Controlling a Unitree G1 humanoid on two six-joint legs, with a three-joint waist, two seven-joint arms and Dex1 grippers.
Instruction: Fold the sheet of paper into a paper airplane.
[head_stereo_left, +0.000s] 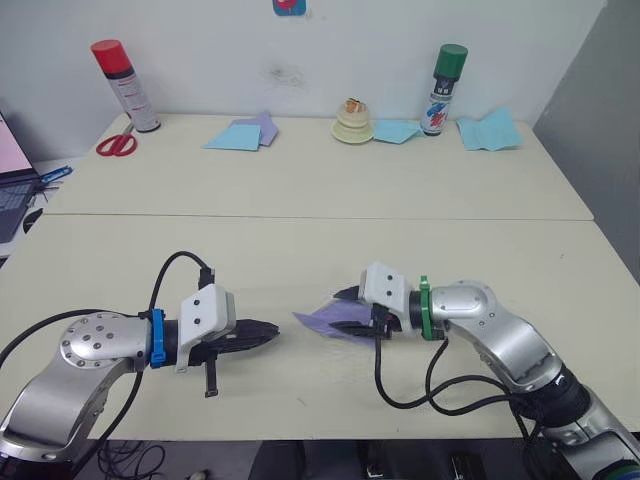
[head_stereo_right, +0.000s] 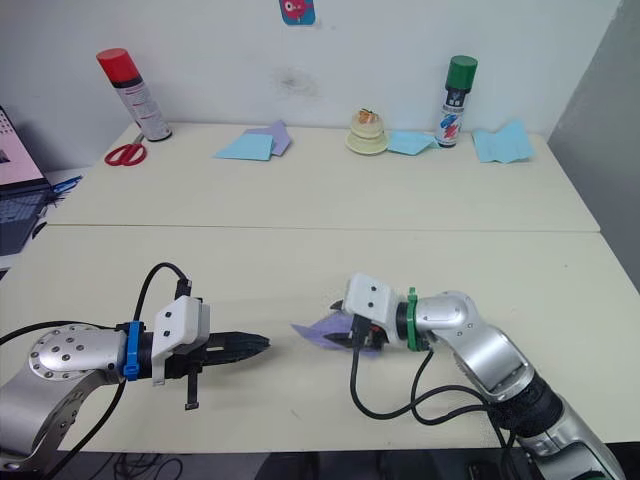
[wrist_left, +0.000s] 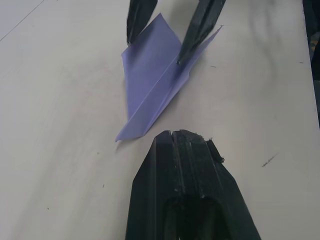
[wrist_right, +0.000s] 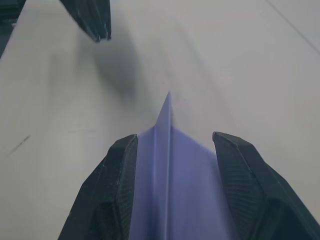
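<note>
The sheet of paper (head_stereo_left: 318, 321), lavender-purple, lies on the near table folded into a pointed paper airplane (wrist_left: 155, 75), nose toward my left arm. Its raised centre crease (wrist_right: 169, 150) runs between the fingers of my right gripper (head_stereo_left: 340, 310), which stands open and straddles the tail end; one finger tip (wrist_left: 181, 57) rests over a wing. My left gripper (head_stereo_left: 268, 330) is shut with nothing in it. It hovers low over the table, a short way off the plane's nose and apart from it; its fingertips (wrist_left: 182, 142) point at the nose.
Along the far table stand a red-capped spray can (head_stereo_left: 124, 85), red scissors (head_stereo_left: 117, 145), light blue papers (head_stereo_left: 235, 137), a cream tape-like stack (head_stereo_left: 353, 125), a green-capped can (head_stereo_left: 443, 90) and more blue paper (head_stereo_left: 488, 130). A laptop (head_stereo_left: 10, 190) sits at the left edge.
</note>
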